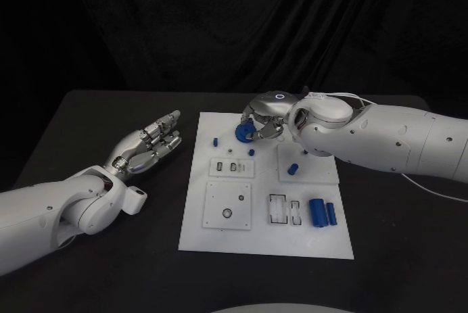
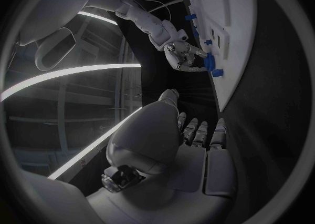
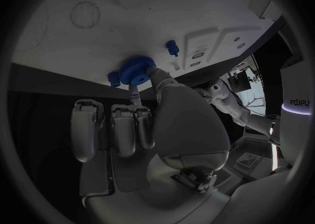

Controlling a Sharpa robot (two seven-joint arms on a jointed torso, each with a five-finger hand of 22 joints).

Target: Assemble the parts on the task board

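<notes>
Holding a blue gear (image 1: 244, 132), the right hand (image 1: 265, 120) sits over the far-left part of the white task board (image 1: 263, 242), approx 12 o'clock from the board's centre in the head view. Fingers (image 3: 134, 95) pinch the gear betw. thumb and fingertips, as the right wrist view shows; gear is at the board's edge there, w/ a smaller blue part (image 3: 114, 78) just beside it. Cannot tell if the gear touches the board.

Left hand (image 1: 148, 145) hovers above the black counter (image 1: 107, 272) at approx 9 o'clock from the board, well apart from it, fingers straight and spread, holding nothing.

On the board: small blue peg (image 1: 251, 151) just below the gear, another blue peg (image 1: 293, 168) at approx 2 o'clock from centre, and two blue cylinders (image 1: 322, 211) lying side by side at approx 4 o'clock, beside rectangular slots.
</notes>
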